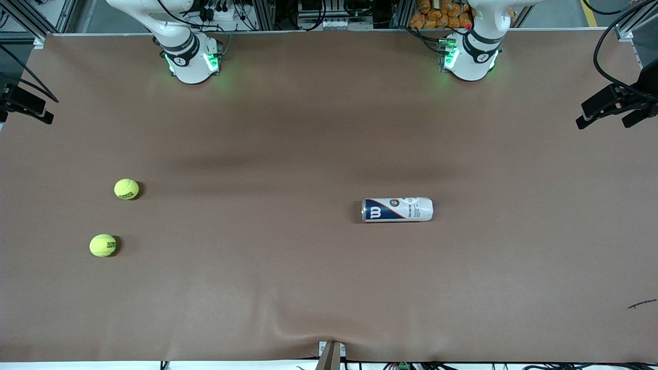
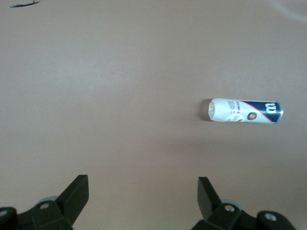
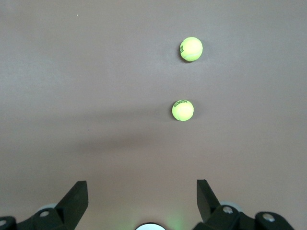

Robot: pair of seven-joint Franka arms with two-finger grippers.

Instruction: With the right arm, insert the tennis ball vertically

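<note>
Two yellow-green tennis balls lie on the brown table toward the right arm's end: one (image 1: 126, 189) (image 3: 183, 110) farther from the front camera, the other (image 1: 103, 245) (image 3: 191, 49) nearer to it. A white and blue ball can (image 1: 397, 209) (image 2: 246, 111) lies on its side toward the left arm's end. My right gripper (image 3: 142, 183) hangs open high over bare table, well short of the balls. My left gripper (image 2: 143, 179) is open too, high over bare table and away from the can. Both grippers show in the front view; the arm bases (image 1: 191, 59) (image 1: 470, 56) do too.
My black grippers reach in at both ends of the table (image 1: 617, 105) (image 1: 23, 105). A small dark scrap (image 1: 642, 303) (image 2: 23, 5) lies near the front corner at the left arm's end. The table cover bulges at the middle of the front edge (image 1: 308, 329).
</note>
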